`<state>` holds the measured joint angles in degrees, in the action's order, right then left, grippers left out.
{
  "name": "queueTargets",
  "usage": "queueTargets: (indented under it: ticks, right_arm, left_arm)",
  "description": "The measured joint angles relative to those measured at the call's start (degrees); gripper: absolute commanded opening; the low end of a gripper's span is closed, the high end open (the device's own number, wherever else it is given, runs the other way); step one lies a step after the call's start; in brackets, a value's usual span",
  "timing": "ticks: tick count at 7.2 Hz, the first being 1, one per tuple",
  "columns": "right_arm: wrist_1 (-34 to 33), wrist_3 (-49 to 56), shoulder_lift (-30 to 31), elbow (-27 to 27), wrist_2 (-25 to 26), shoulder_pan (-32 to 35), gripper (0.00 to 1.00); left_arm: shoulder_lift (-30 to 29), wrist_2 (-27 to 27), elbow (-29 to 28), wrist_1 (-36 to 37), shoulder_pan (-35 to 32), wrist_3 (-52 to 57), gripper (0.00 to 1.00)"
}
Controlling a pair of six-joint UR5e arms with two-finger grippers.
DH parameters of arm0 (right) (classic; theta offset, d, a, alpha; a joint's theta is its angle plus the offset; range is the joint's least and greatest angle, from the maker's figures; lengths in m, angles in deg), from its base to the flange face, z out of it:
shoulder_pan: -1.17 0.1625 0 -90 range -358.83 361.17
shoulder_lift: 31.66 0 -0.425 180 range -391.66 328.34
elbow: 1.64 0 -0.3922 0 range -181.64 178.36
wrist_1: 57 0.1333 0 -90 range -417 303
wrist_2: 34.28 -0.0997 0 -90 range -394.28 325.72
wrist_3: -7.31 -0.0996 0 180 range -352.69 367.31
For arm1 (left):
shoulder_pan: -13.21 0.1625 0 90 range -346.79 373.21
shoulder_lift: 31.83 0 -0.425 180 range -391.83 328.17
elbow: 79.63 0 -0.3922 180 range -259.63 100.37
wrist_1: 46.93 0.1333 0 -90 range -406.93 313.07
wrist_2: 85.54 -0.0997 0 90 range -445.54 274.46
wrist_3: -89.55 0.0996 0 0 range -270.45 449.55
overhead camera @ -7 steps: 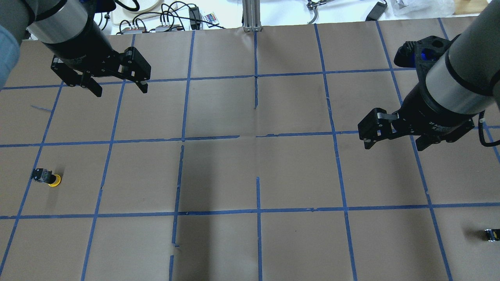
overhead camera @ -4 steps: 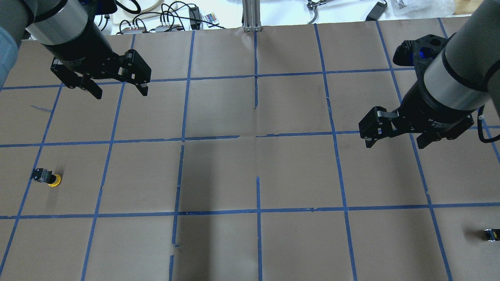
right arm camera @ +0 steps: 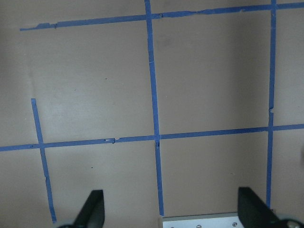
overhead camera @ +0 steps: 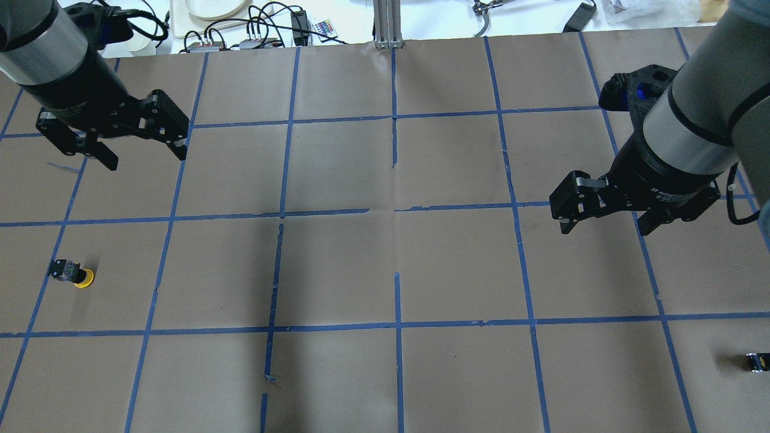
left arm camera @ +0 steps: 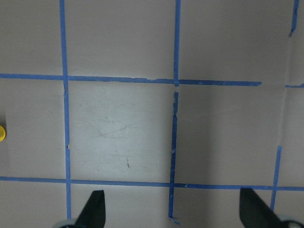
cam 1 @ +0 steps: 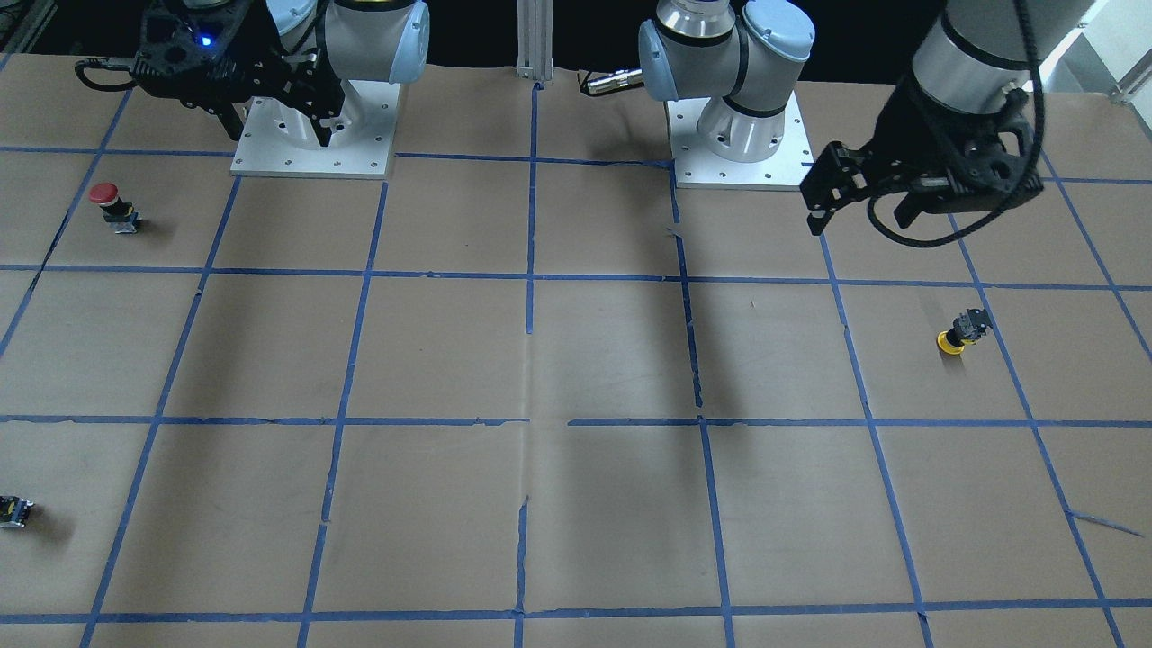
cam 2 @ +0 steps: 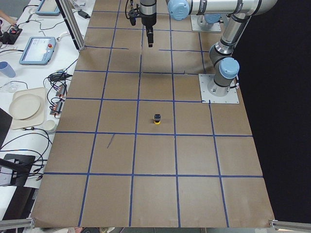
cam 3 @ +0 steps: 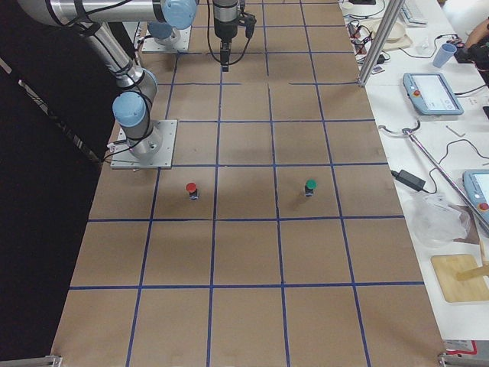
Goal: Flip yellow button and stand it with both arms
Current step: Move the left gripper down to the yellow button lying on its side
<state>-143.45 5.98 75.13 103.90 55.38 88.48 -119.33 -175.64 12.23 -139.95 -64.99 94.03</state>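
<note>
Overhead, the yellow button (overhead camera: 72, 273) appears to stand on its cap, body up, inside a taped square near the left edge of the paper-covered table (overhead camera: 337, 270), touching no blue tape line. Bare brown paper surrounds it on every side. The left gripper (overhead camera: 146, 157) hangs well apart from it, nearer the middle of the table, fingers spread wide and holding nothing; its wrist camera catches only a sliver of yellow at the frame's left border. The right gripper (overhead camera: 604, 225) hovers over the opposite half, also wide open and unloaded, with the whole middle of the grid between the two. A red button (cam 1: 108, 202) stands upright on the right arm's side, a green button (cam 3: 309, 186) farther out from it. The red button's dark body with a yellow mark (overhead camera: 757, 361) sits at the overhead view's right edge.
</note>
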Motion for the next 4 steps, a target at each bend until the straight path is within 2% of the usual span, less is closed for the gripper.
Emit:
queueTargets:
  ticks: [2, 4]
  right_arm:
    - [-0.2, -0.5, -0.1, 0.8, 0.2, 0.0, 1.00]
    - [-0.6, -0.5, 0.1, 0.9, -0.3, 0.0, 1.00]
  left_arm:
    - [-1.5, -0.3, 3.5, 2.8, 10.1, 8.8, 0.99]
    - [-4.3, -1.8, 7.9, 9.1, 19.3, 14.8, 0.99]
